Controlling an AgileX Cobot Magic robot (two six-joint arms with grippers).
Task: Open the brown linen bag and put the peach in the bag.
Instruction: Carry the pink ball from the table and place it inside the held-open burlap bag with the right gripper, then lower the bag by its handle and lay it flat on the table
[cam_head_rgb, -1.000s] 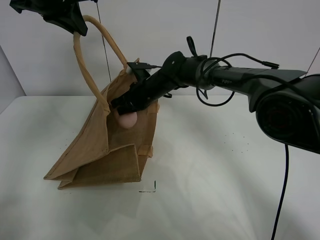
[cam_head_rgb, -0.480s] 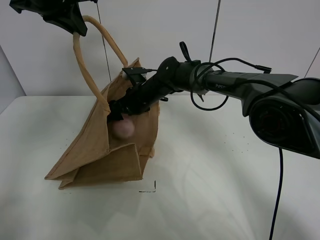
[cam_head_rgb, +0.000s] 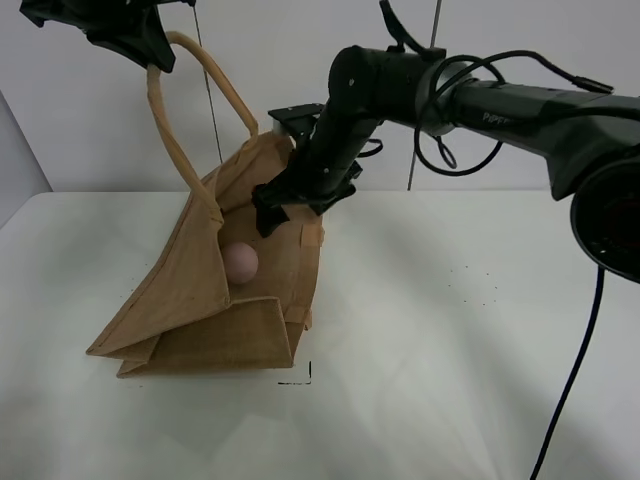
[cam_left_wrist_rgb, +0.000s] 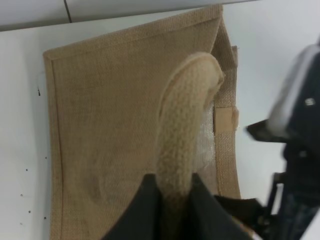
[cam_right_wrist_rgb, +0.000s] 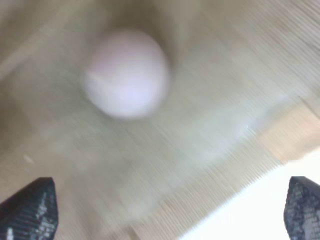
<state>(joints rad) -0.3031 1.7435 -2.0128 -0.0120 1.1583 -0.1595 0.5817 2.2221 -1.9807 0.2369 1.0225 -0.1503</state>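
Tan-brown coarse-woven bag (cam_head_rgb: 190, 290), lighter beige handle (cam_left_wrist_rgb: 185, 115), dusty pink peach (cam_head_rgb: 240, 261), white table (cam_head_rgb: 450, 350).

right gripper (cam_head_rgb: 263, 218) over bag mouth | beneath: peach (cam_head_rgb: 240, 261) inside brown linen bag (cam_head_rgb: 190, 300) | alongside: bag rim, raised handle (cam_head_rgb: 215, 85) | open air: behind, over table (cam_head_rgb: 450, 380)

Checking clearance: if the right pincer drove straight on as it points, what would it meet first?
Likely inner cloth of the brown linen bag, beside the peach; the right pincer is open, depth unclear.
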